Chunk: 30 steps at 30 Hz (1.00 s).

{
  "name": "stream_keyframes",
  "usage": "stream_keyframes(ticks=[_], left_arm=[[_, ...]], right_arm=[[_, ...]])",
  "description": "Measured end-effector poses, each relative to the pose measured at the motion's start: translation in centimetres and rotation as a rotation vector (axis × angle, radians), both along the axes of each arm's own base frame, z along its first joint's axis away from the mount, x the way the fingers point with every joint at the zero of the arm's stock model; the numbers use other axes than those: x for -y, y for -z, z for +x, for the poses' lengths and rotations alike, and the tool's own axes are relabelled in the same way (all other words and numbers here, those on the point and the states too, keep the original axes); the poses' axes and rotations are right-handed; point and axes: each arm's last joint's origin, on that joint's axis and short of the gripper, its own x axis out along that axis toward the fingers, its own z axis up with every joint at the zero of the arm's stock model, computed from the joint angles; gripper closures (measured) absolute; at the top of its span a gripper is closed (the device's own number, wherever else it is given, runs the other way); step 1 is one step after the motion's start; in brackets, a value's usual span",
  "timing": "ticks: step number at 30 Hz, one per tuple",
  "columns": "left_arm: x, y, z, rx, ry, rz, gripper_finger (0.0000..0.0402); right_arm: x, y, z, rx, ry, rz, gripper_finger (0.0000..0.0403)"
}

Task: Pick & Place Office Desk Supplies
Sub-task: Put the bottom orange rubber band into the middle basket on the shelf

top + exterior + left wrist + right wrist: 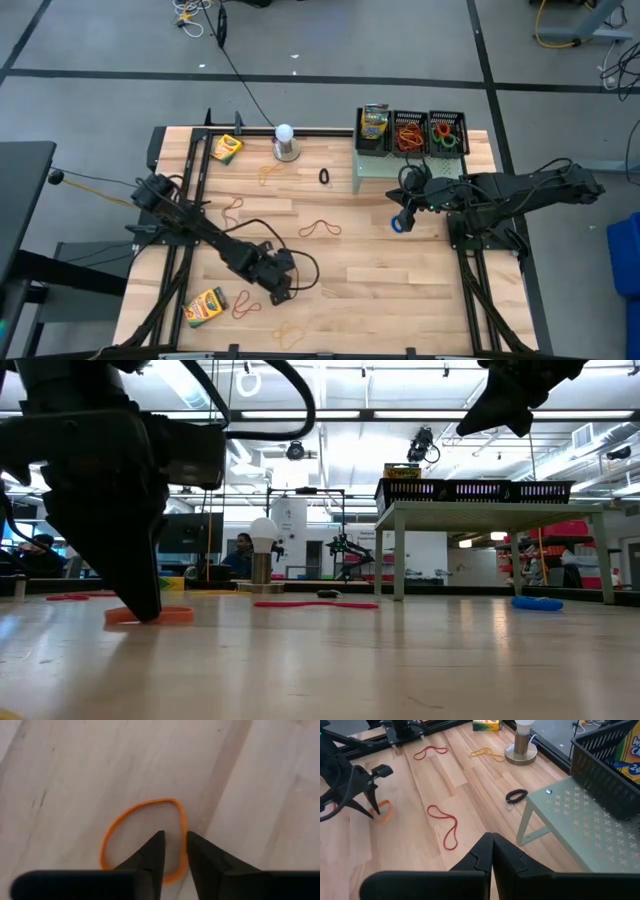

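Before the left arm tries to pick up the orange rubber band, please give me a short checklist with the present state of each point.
1. Left gripper is over the orange rubber band: ok, the tips straddle one side of the loop.
2. Jaws apart enough to take the band: ok, a narrow gap shows.
3. Band already gripped: not ok, it lies flat on the table.
4. Tips down at the wood: ok in the low view.
5. Right gripper out of the way: ok, shut, beside the green riser.
6. Baskets have room: cannot tell.
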Motion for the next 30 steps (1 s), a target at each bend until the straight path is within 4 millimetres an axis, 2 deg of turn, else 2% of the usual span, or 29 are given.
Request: stream_keyframes(ticks=[5,9,12,16,21,27,30], left_arm=[[0.0,-0.3,0.0,-0.058,0.018,0.016,0.0389],[-0.1,-0.7,-0.6,-0.106,0.060,0.000,0.0396],[-0.6,-1.7,-1.4,-0.146,0.115,0.031,0.0397],[-1.4,-4.5,-1.3,-0.030,0.180,0.080,0.0398],[-3.4,-6.9,-0.3,0.118,0.167,0.163,0.0398],[-6.0,-8.3,2.7,0.341,0.153,0.177,0.0399],[-7.7,-8.3,4.1,0.549,0.121,0.128,0.0399]], right_arm=[[0.0,0.0,0.0,0.000,0.008,-0.006,0.0390],[0.1,0.0,0.0,0.003,0.030,-0.021,0.0390],[0.1,0.0,0.0,0.004,0.033,-0.021,0.0390],[0.1,0.0,0.0,0.009,0.043,-0.007,0.0390],[0.1,0.0,0.0,0.010,0.032,0.012,0.0390],[-0.5,0.2,0.1,0.008,-0.028,0.034,0.0390],[-1.3,1.6,0.3,0.022,-0.074,0.040,0.0389]])
